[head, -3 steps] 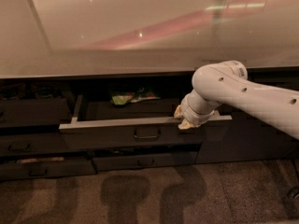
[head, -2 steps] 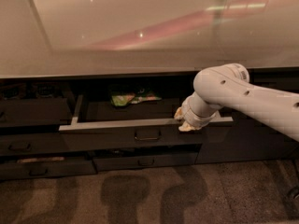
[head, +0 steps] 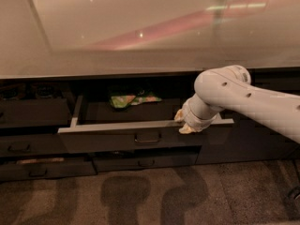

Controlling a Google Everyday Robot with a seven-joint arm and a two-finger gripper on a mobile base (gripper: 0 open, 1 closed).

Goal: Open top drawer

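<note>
Leftmost, a narrower drawer [head: 28, 114] sits under the pale counter [head: 140, 27]. Beside it the top drawer [head: 103, 142] stands well open, its pale rim jutting out from the cabinet and its loop handle [head: 147, 137] at mid-front. Inside, near the back, lies a green packet [head: 133, 100]. At the rim's right end sits the gripper [head: 183, 123], touching it; it is closed, but whether it clasps the rim I cannot tell. The white arm [head: 253, 102] reaches in from the right.

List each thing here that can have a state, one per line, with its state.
top drawer, pulled open.
gripper, at the top drawer's front rim, toward its right end.
green packet, lying inside the top drawer, toward the back.
drawer below, looks shut.
</note>
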